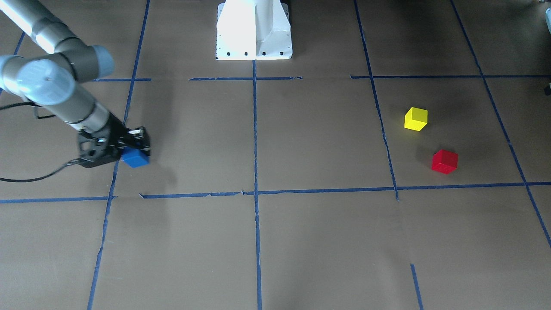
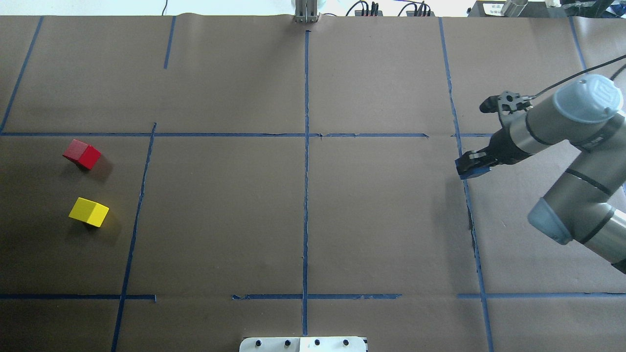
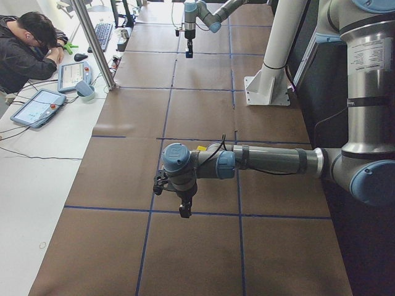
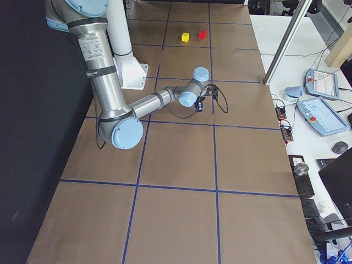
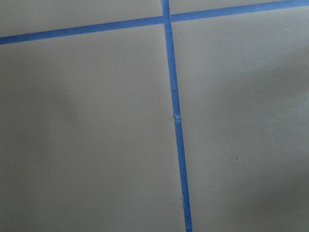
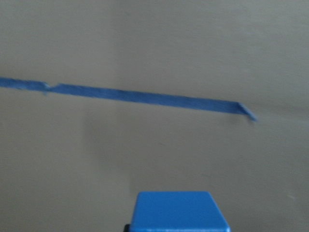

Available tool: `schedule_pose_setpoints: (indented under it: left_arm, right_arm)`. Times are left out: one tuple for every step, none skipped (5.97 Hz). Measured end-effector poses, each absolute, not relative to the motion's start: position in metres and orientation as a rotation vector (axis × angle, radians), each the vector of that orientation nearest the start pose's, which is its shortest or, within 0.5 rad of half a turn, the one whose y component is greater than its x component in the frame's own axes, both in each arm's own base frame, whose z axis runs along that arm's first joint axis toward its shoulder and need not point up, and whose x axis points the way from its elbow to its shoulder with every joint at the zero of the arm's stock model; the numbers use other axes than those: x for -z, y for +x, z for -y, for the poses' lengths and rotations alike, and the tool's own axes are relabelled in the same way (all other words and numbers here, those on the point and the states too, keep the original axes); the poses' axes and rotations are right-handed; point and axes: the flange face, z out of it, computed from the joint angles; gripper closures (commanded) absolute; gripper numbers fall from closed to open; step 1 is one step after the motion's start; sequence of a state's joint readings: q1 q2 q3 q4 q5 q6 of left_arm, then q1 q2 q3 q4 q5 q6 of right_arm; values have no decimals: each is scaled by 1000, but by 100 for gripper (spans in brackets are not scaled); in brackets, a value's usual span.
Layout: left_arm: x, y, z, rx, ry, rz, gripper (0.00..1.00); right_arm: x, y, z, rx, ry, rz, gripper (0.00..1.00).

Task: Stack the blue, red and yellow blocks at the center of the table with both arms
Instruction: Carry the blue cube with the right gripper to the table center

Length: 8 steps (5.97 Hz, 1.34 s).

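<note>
My right gripper is shut on the blue block and holds it above the table on my right side, near a blue tape line; the block also shows in the overhead view and the right wrist view. The yellow block and the red block lie side by side, apart, on the table's left side. My left gripper shows only in the exterior left view, pointing down over the table; it is open.
Blue tape lines divide the brown paper table into squares. The white robot base stands at the middle of my edge. An operator sits at a side bench with tablets and a metal post.
</note>
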<state>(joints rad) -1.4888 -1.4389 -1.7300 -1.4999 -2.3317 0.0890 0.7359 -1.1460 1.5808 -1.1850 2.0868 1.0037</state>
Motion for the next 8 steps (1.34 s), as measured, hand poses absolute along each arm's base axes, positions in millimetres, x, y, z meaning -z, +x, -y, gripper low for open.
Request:
schedule_pose_setpoints:
  left_arm:
    - [-649,-29,437,-146,-38,-762,0]
    - [-649,-29,437,-147,-38,-762,0]
    - [-649,-28,437,-149,-39,-762,0]
    - [-649,-27,437,-151,-40,-762,0]
    - [-650,-27,437,-151,-41,-762,0]
    - [-650,-26,437,-151,-42,-762,0]
    - [-650,-26,437,-151,-43,-761,0]
    - [-650,-26,437,-152,-44,-761,0]
  right_arm:
    - [-309,-493,513,-14,79,886,75]
    - [-256,-541,509,-74,60,863,73]
    - [-214,-585,497,-119,48,859,72]
    - [-191,-616,484,-140,49,851,67]
    - [-188,-634,473,-136,49,838,67]
    - [-196,-641,467,-125,45,822,62]
    - [-203,-644,465,-110,46,810,26]
    - [-205,-644,465,-97,50,804,1]
